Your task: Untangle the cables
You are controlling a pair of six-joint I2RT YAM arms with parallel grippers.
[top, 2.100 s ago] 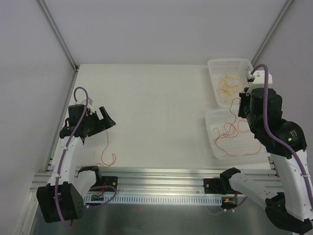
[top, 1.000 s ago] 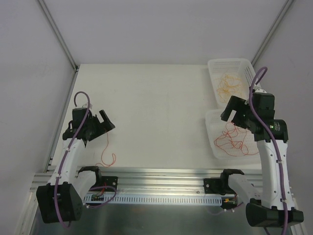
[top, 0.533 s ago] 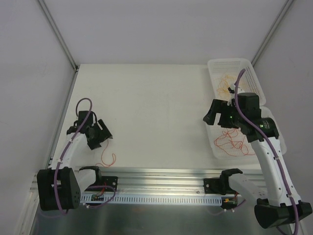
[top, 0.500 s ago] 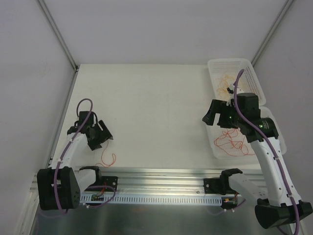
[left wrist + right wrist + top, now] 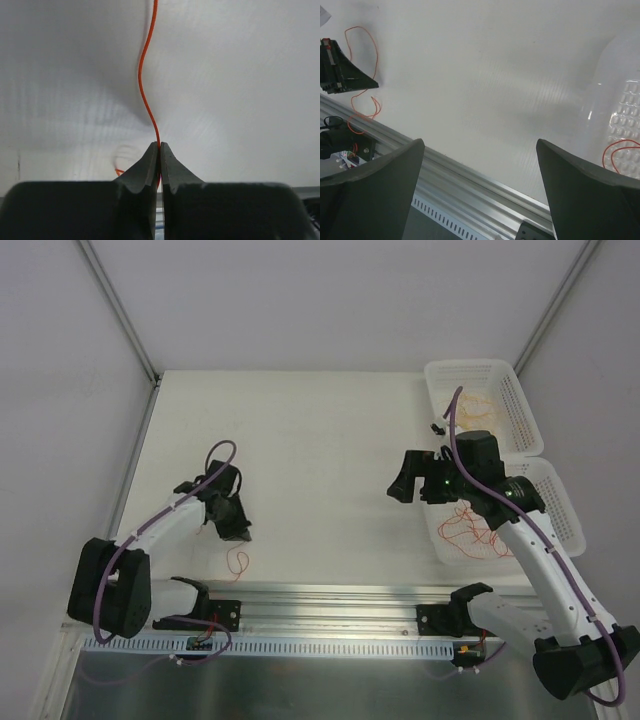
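A thin red-orange cable lies on the white table near its front left and ends in a small loop. My left gripper is low on the table and shut on this cable, which runs up from between the closed fingertips. The right wrist view shows the same cable beside the left gripper's fingers. My right gripper hangs open over the table, left of the baskets, with nothing between its fingers. More red cables lie tangled in the near basket. Paler yellow-orange cables lie in the far basket.
Two white perforated baskets stand at the right: the near one and the far one. An aluminium rail runs along the table's front edge. Metal frame posts rise at the back corners.
My left gripper has shut on the red-orange cable and moved right, nearer the front edge. My right arm has swung left, from over the near basket to over the table, and its gripper has opened.
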